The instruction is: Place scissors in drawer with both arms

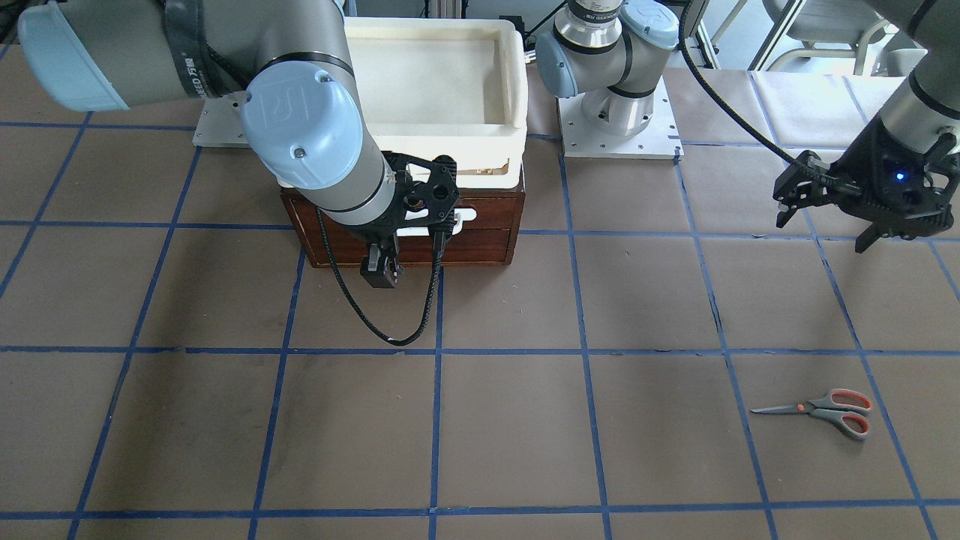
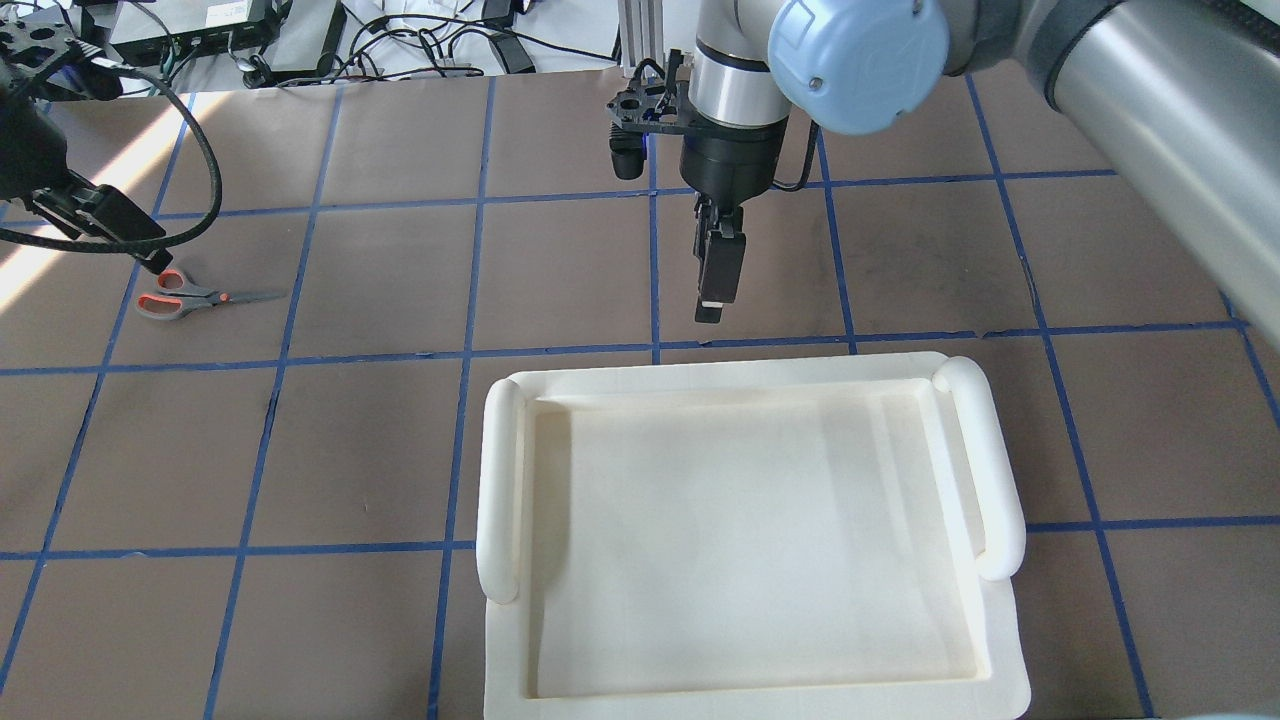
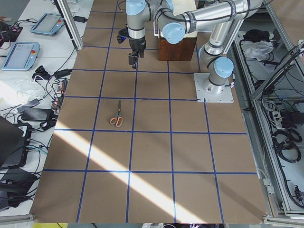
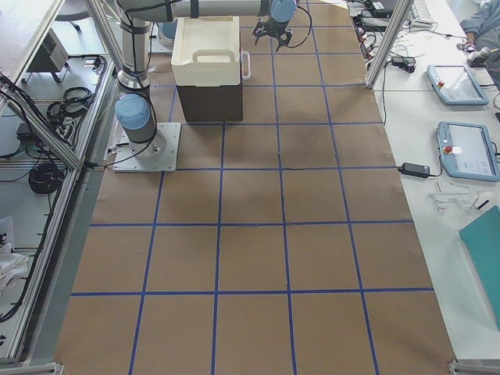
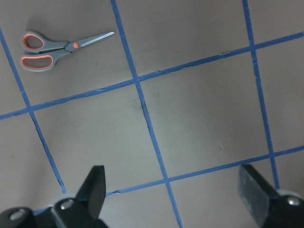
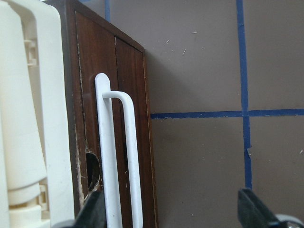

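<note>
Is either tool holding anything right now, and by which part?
Nothing held: the left tool and right tool are open; the scissors lie untouched.

Even daylight, sharp views; sun streak crosses the table (image 3: 156,156).

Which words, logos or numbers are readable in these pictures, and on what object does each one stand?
"EED 万", start cut off: black strap on the right arm.
Embossed logo, seemingly "UR": blue joint cap of that arm.
Small print on the silver ring of the left arm: too blurred to read.
The teach pendant screens: too small to read.
The scissors and the drawer: no text visible.
</note>
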